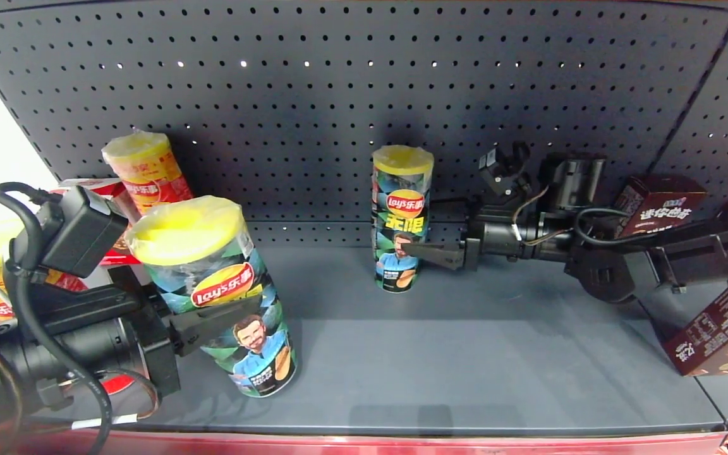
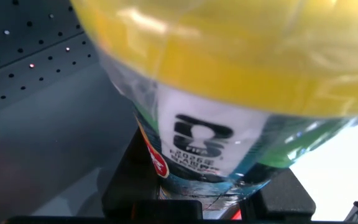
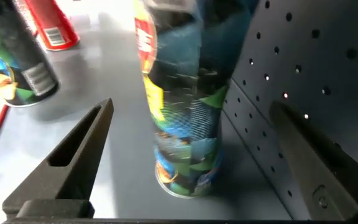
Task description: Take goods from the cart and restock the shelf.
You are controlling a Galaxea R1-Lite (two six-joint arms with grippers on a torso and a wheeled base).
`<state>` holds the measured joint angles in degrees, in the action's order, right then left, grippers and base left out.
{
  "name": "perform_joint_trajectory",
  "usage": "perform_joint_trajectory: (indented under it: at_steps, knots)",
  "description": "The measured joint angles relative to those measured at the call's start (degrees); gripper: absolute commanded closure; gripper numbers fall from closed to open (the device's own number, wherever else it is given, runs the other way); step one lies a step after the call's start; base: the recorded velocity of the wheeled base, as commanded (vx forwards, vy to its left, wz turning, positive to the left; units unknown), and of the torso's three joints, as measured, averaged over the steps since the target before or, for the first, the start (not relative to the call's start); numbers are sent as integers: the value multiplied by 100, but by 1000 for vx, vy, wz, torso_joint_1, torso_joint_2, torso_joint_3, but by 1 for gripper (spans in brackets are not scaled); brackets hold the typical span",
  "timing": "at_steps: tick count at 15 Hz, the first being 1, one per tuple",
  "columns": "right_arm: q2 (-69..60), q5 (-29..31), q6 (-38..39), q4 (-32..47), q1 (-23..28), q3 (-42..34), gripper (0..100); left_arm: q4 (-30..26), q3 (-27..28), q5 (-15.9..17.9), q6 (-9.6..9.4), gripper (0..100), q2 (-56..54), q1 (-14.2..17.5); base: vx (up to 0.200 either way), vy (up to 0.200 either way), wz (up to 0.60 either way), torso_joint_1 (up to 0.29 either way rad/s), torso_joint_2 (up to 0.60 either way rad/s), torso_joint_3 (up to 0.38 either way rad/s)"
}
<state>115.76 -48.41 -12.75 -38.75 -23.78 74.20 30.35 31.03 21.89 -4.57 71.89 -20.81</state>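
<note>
Fingers (image 3: 73, 155) apart on right gripper (image 3: 191, 109), straddling far can (image 1: 402, 218) without touching it. Far can upright at 12 o'clock on shelf (image 1: 465, 354), close to pegboard (image 1: 339, 76). Left gripper (image 1: 225, 309) clamped on near can (image 1: 212, 272) at 8 o'clock, by front edge; cannot tell if base touches shelf. Judged step: moving right gripper in to grip far can while left holds near can. Afterwards, lower near can until base sits flat, hold upright, then release; stay clear of red can (image 1: 149, 167) at 10 o'clock.

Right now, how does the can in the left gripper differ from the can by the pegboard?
The held can leans, clamped in the left gripper; the back can stands upright. The held can is near the shelf front; the back can is deep in, untouched, between the right gripper's open jaws. Both have yellow lids and the same print.
</note>
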Motion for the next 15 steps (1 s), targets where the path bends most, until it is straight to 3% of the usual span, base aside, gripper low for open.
perform_joint_trajectory:
  at_steps: [9, 10, 15]
  knots:
    - [599, 13, 9, -118, -201, 549, 0, -1, -16, -17, 9, 100, 10, 6, 0, 0, 0, 0, 0, 0]
    - [656, -6, 9, -132, -217, 633, 100, -1, -24, -22, 9, 100, 7, 9, 0, 0, 0, 0, 0, 0]
    - [767, 27, 22, -274, -297, 669, 100, -6, -52, -24, 4, 100, 7, 17, 0, 0, 0, 0, 0, 0]
